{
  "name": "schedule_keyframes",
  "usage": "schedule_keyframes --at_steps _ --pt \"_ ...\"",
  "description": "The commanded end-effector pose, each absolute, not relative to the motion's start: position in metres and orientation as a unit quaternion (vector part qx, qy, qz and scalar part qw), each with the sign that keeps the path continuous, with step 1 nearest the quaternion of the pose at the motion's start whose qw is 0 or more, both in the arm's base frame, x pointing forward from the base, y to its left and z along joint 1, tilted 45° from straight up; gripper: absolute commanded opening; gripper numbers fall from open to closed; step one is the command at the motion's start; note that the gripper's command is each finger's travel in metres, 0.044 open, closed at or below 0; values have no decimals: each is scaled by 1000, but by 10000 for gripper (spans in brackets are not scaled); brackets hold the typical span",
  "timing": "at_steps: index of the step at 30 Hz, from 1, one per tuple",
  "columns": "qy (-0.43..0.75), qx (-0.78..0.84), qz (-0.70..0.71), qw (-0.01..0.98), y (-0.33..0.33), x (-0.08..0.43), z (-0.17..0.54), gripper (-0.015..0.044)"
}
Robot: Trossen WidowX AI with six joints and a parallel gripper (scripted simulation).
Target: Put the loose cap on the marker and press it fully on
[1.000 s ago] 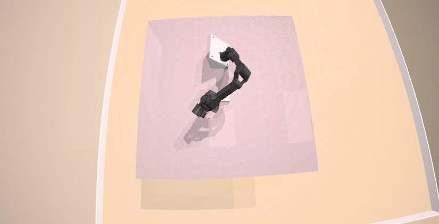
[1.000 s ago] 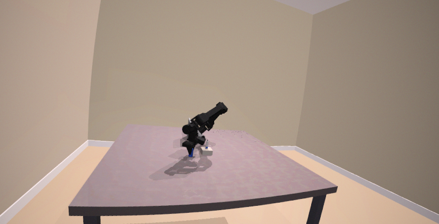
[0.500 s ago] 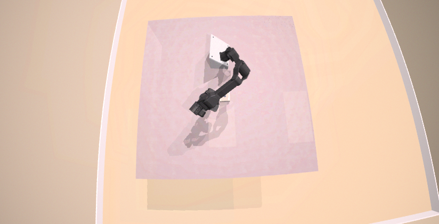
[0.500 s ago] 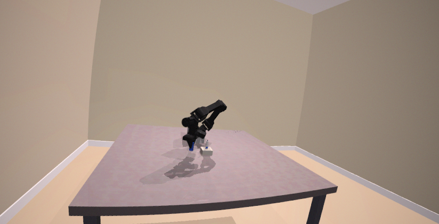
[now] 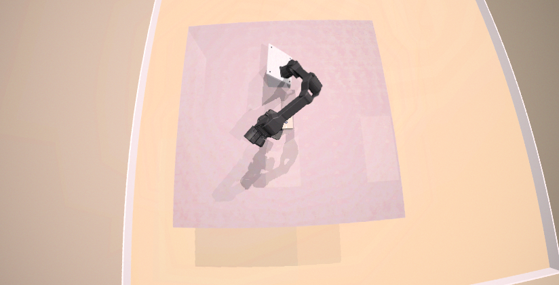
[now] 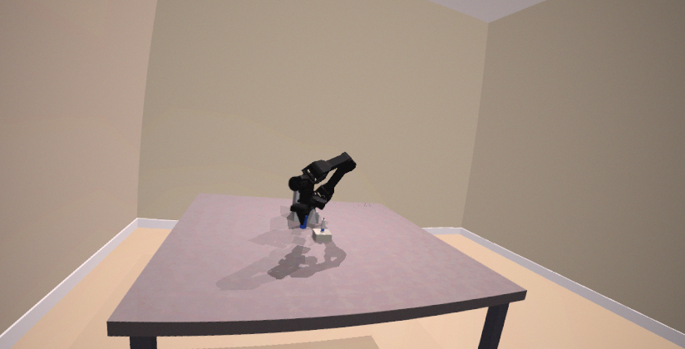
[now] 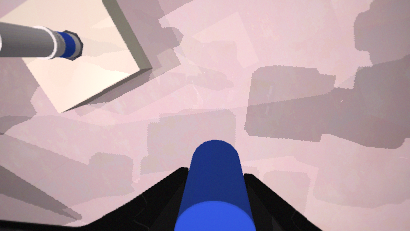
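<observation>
The blue cap (image 6: 303, 225) (image 7: 215, 216) is between the fingers of my gripper (image 6: 302, 222) (image 7: 215, 178), which is shut on it. The cap is held off the table, with a slight tilt in the exterior view. The marker (image 6: 323, 224) (image 7: 27, 41) stands upright in the pale holder block (image 5: 290, 125) (image 6: 322, 237) (image 7: 100, 75). It has a grey body with a blue band low down, and no cap is on it. In the wrist view it is at the upper left, apart from the held cap. In the top view the arm hides the fingers and cap.
The arm's white mounting stand (image 5: 275, 60) is behind the holder block. The arm (image 5: 295, 108) (image 6: 341, 159) bends over the block's side and covers much of it from above. The table's front edge (image 6: 311, 326) is well in front of the block.
</observation>
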State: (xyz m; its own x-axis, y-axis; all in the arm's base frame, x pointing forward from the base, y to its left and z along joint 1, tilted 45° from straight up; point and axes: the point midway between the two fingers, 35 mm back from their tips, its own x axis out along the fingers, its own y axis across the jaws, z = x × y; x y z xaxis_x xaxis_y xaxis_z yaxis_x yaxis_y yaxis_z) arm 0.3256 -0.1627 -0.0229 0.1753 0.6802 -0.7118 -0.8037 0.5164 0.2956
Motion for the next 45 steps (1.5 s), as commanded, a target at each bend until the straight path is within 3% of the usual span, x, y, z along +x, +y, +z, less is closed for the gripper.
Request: schedule_keyframes --at_steps 1,45 --pt "420 -75 487 762 -159 320 -10 0" --pt "421 -72 488 761 -105 265 76 0"
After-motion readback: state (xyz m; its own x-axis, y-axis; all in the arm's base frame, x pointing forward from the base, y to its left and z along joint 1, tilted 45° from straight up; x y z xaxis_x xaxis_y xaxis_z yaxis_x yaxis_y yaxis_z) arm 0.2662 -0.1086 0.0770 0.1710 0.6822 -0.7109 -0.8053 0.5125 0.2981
